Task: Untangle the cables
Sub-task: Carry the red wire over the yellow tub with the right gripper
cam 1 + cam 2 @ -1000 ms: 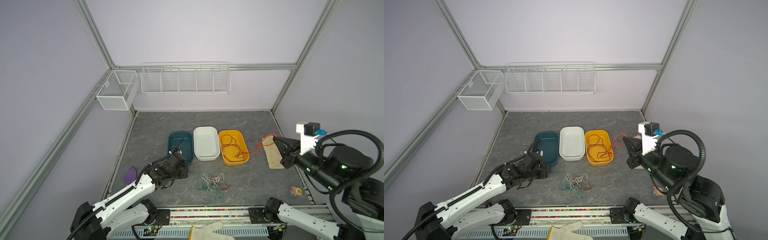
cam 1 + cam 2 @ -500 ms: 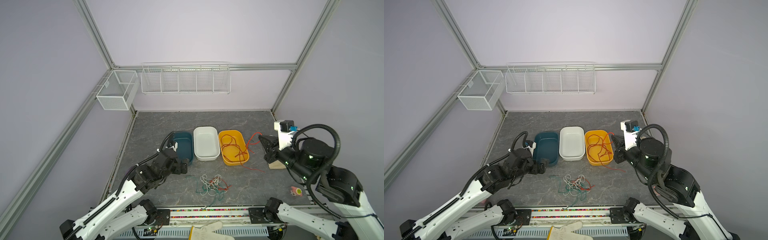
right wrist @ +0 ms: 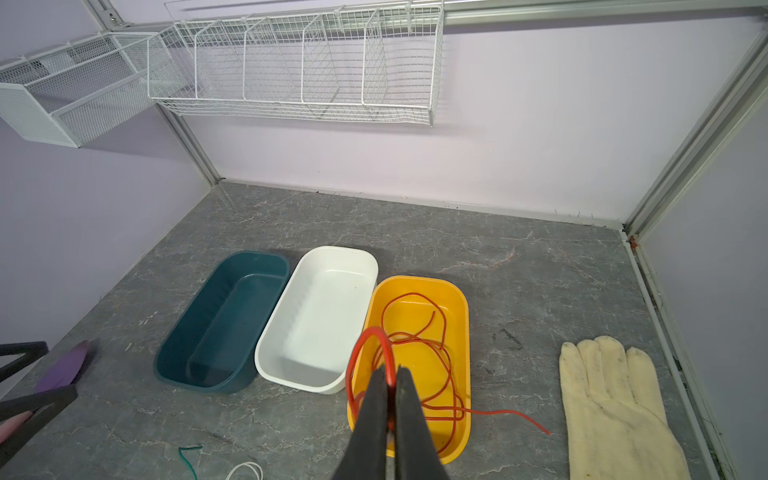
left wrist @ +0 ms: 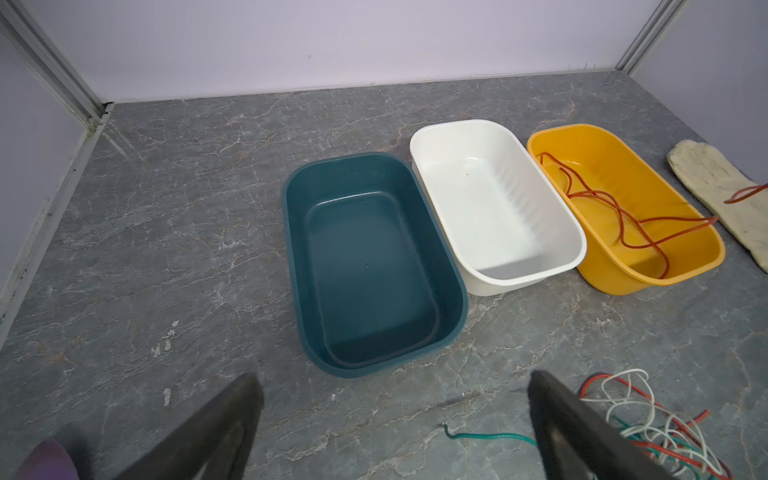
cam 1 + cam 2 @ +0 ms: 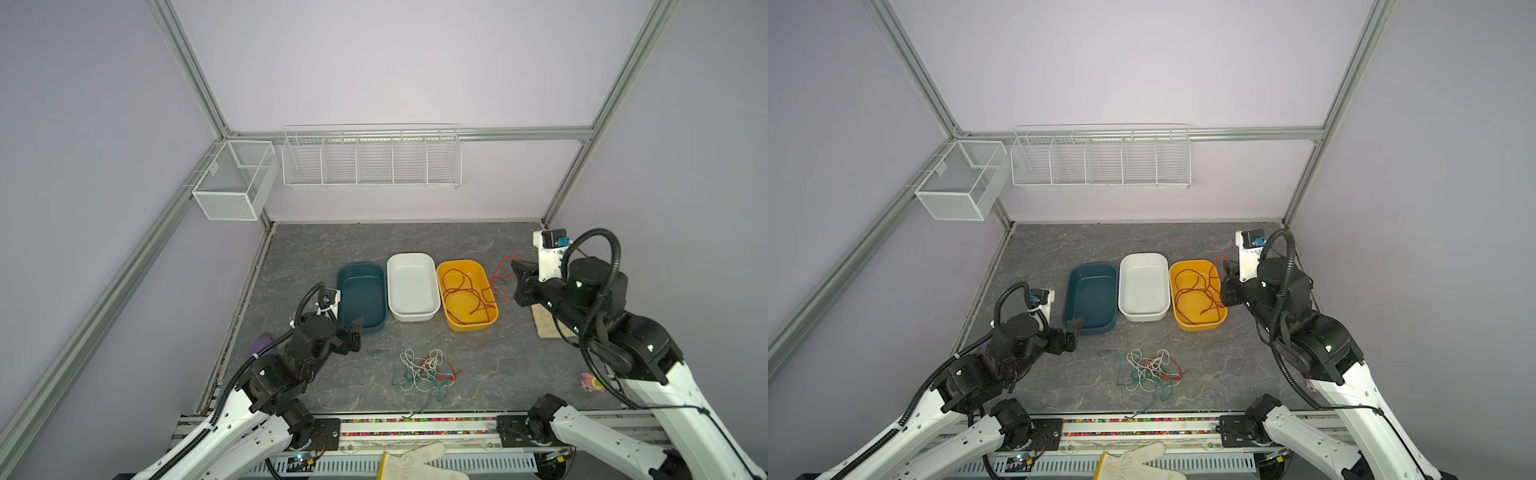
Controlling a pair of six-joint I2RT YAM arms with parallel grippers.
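Clamped together at the right gripper [image 3: 390,372], with a raised loop of the red cable [image 3: 372,329] pinched between the jaws. Below and ahead of those tips, inside the yellow tray [image 3: 455,307], most of that cable's slack in loose coils. Off to one side, a red tail over the tray wall and out onto the table [image 3: 519,266], ending near the cream glove [image 3: 615,399]. Spread wide and holding nothing at the left gripper [image 4: 392,384], low by the near end of the teal tray [image 4: 295,232], with the white tray [image 4: 436,145] between teal and yellow. Just off to one side of those open jaws, down on the table, the remaining tangle [image 5: 424,368] of white, green and red cables. No clear long axis to the knot itself, only a green end [image 4: 490,435] reaching toward the open jaws and a longer green tail trailing away toward the arm bases. Well apart from the right tips, so by the look of it nearer the left arm. Probably next: letting the red loop drop into the tray underneath, then swinging the left jaws sideways onto that green end. No brand, label or readable writing anywhere in view.
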